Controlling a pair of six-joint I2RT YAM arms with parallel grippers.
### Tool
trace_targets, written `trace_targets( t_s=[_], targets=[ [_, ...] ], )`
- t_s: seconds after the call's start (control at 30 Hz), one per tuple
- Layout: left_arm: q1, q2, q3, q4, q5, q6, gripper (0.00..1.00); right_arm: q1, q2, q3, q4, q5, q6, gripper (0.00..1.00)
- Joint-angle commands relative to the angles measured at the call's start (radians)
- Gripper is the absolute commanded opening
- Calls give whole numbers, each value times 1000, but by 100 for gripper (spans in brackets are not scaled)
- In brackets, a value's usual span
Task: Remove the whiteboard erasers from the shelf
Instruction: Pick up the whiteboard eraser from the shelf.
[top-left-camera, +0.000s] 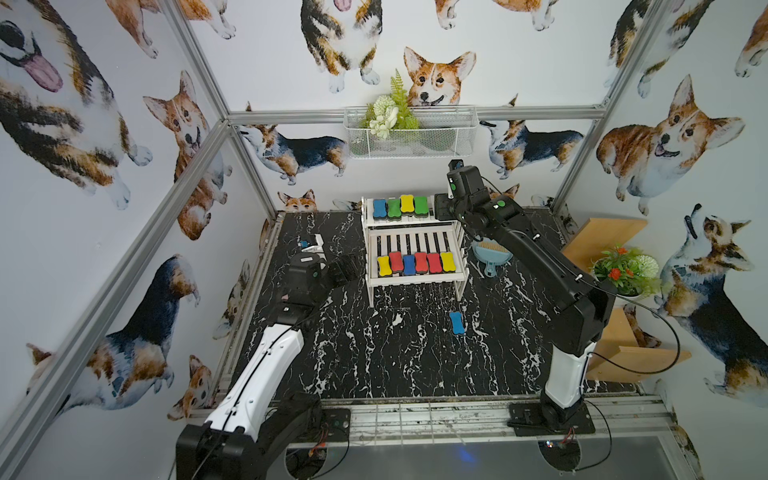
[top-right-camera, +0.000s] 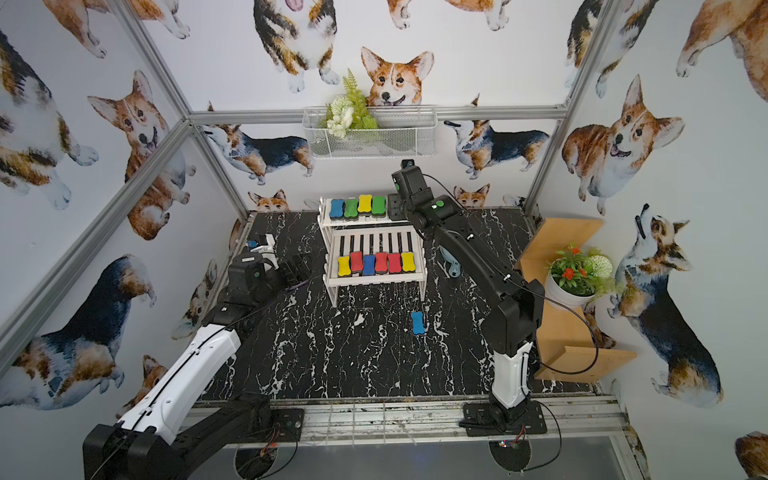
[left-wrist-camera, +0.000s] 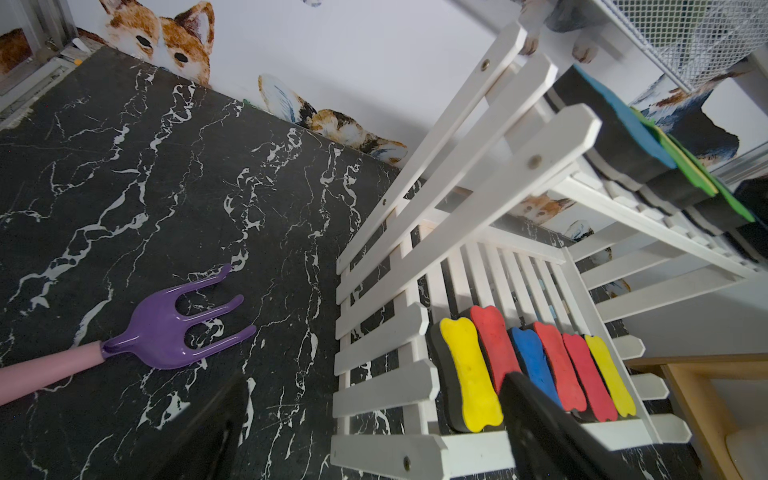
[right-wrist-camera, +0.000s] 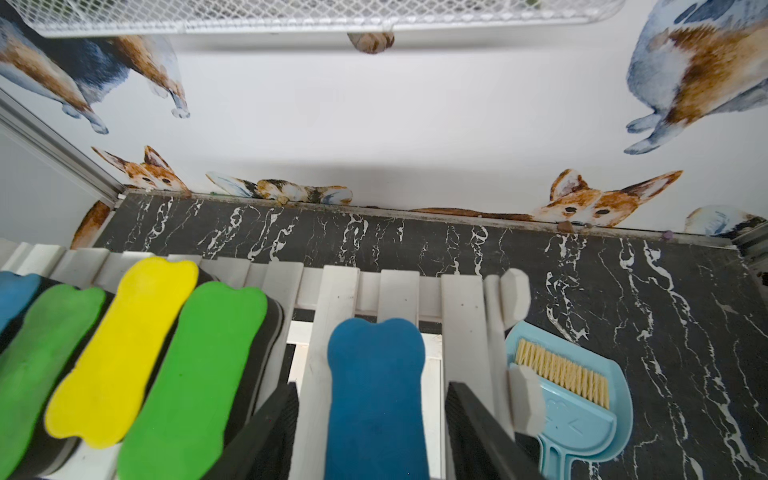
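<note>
Straddling a blue eraser (right-wrist-camera: 374, 357) on the top tier of the shelf (top-left-camera: 415, 280), lower centre of the right wrist view, with the right gripper (right-wrist-camera: 371, 388): fingers spread, gap each side (no squeeze). Mid-frame, ten other whiteboard erasers (top-left-camera: 415, 262) shelved. Left of those, gaping and empty, the left gripper (top-left-camera: 347, 268). Below, a loose blue eraser (top-left-camera: 457, 323) on the table (top-left-camera: 374, 353).

Both top views look steeply down from the front, high above the table (top-left-camera: 374, 353), shelf (top-left-camera: 415, 280) at mid-frame. Wrist views sit close: left beside the shelf (left-wrist-camera: 457, 216), right over its upper tier (right-wrist-camera: 336, 291).
</note>
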Motion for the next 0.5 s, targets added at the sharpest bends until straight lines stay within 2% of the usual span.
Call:
trace_targets(
  t_s=[0.0, 0.33, 0.47],
  targets=[
    [1, 1, 4, 11, 4, 10, 100, 2, 2, 22, -22, -1, -11, 67],
    [1, 4, 7, 12, 3, 12, 99, -2, 26, 16, -36, -23, -11, 68],
    [1, 4, 6, 12, 4, 12, 99, -5, 26, -2, -33, -25, -10, 64]
  ],
)
